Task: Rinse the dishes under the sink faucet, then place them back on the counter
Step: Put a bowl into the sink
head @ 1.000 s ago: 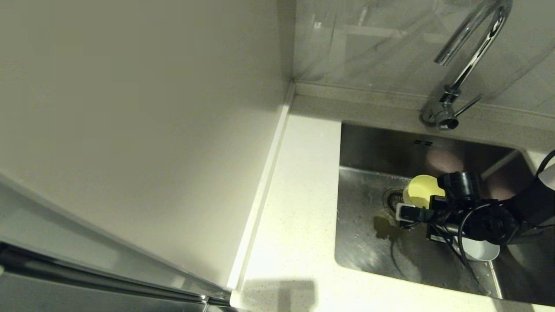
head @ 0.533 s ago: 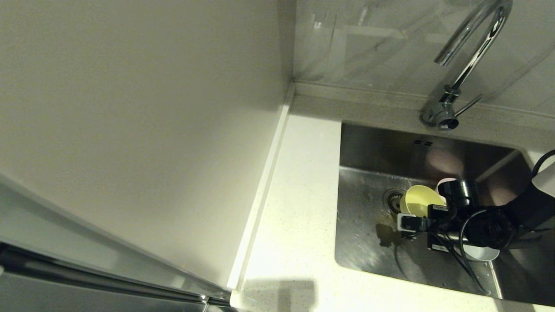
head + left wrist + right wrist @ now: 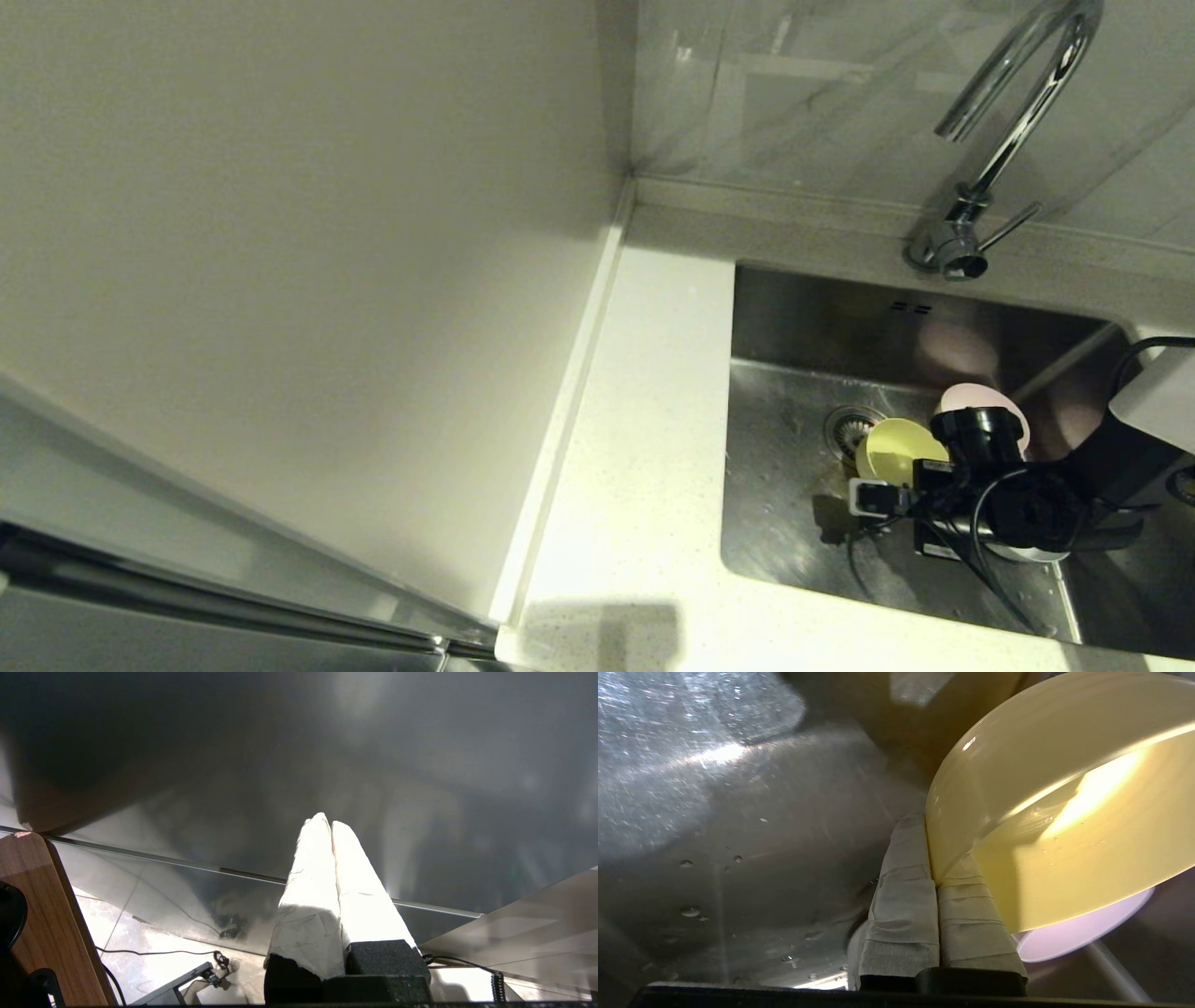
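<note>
Since a second ago the right arm has come down lower, shifting the yellow bowl slightly toward 7 o'clock in the head view, beside the drain strainer point(image 3: 848, 428), which is still mostly uncovered, and the pink bowl point(image 3: 982, 403) shows behind the wrist where it was hidden before. Right arm reaches in from the 3 o'clock edge, low over the sink point(image 3: 794, 523), gripper pointing nearly straight down. Right gripper point(image 3: 934, 849) is clamped on the yellow bowl's rim: in the right wrist view the two taped fingers point(image 3: 903, 891) are pressed together with the thin bowl wall pinched between them, bowl tilted on edge, its open side facing the camera. Pink bowl lies just behind the yellow one, further from the fingers. A pale bowl edge point(image 3: 1038, 554) peeks out under the wrist; its colour is hard to tell. Faucet point(image 3: 1013, 112) stands at 12 o'clock from the gripper, well apart, on the back ledge. Counter point(image 3: 635, 467) lies at 9 o'clock of the sink. Left gripper point(image 3: 331, 826) is parked off the work area, fingers closed together, holding nothing.
</note>
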